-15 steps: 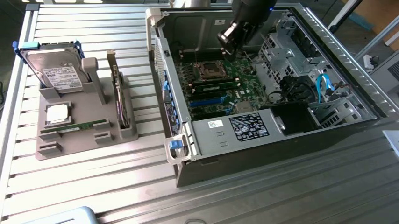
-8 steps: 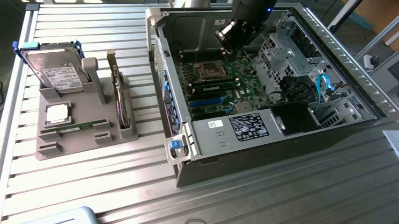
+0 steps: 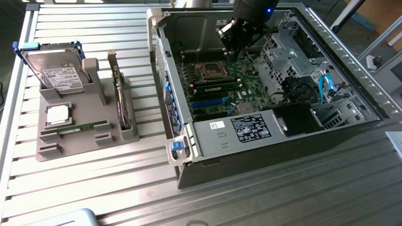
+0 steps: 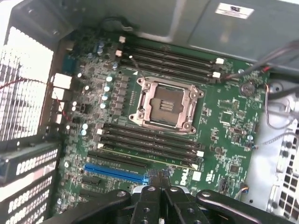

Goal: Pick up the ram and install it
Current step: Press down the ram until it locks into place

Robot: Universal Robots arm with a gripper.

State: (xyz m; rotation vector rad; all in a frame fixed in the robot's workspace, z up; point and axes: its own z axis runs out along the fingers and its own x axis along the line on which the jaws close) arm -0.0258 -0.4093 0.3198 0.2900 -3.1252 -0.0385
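Observation:
A ram point(image 3: 84, 127), a thin green stick, lies in the back stick slot of the grey holder point(image 3: 50, 150) at the exterior view's left. My gripper point(image 3: 234, 47) hangs inside the open computer case point(image 3: 264, 141), above the far end of the motherboard point(image 3: 248, 77) and far from that stick. In the wrist view the gripper point(image 4: 160, 189) is shut with nothing between its fingers. It looks down on the empty processor socket point(image 4: 163, 105). A second green stick point(image 3: 217, 87) sits in a memory slot beside the socket, its pale edge point(image 4: 149, 156) showing in the wrist view.
The holder also carries a hard drive point(image 3: 60, 73), a square silver chip point(image 3: 58, 114) and an upright green card point(image 3: 119, 101). Inside the case are a blue slot point(image 4: 117, 171), empty memory slots point(image 4: 168, 60), a black box point(image 3: 295, 117) and blue cables point(image 3: 323, 87).

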